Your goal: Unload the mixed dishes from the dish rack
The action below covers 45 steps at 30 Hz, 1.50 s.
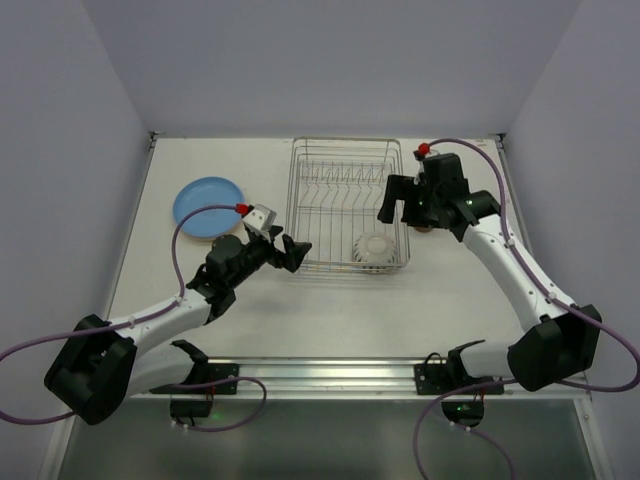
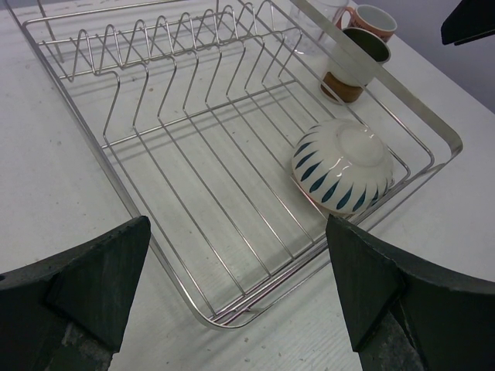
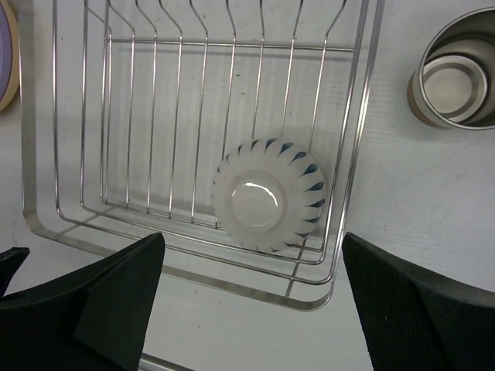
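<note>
The silver wire dish rack (image 1: 293,200) (image 2: 402,91) (image 3: 29,154) stands mid-table. A cream bowl with blue petal marks (image 1: 375,247) (image 2: 343,166) (image 3: 268,195) lies upside down in its near right corner. My left gripper (image 1: 288,250) (image 2: 236,255) is open and empty just outside the rack's near left corner. My right gripper (image 1: 402,205) (image 3: 251,255) hangs open and empty above the rack's right side. Reddish-brown cups (image 2: 352,66) (image 3: 452,77) stand on the table right of the rack. A blue plate (image 1: 207,208) rests on the table to the left.
A second cup with an orange handle (image 2: 377,19) stands behind the brown one, with a clear glass (image 2: 331,11) beside it. A plate's rim (image 3: 6,54) shows left of the rack. The white side walls close in the table on both sides.
</note>
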Each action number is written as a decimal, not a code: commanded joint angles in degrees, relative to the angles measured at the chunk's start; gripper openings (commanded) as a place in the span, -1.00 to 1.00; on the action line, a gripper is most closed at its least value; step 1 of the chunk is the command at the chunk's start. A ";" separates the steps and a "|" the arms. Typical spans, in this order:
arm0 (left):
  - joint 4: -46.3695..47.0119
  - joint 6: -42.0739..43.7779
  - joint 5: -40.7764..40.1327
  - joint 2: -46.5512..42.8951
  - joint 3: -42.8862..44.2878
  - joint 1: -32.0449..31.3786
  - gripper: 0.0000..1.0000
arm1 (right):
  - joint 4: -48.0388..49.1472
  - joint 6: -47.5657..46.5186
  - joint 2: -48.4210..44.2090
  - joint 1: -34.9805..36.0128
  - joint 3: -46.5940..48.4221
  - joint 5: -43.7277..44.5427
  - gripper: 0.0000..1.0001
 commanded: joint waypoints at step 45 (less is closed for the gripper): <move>-0.81 0.37 0.18 5.08 3.91 -0.75 1.00 | -4.09 2.67 31.17 10.75 12.82 6.10 0.85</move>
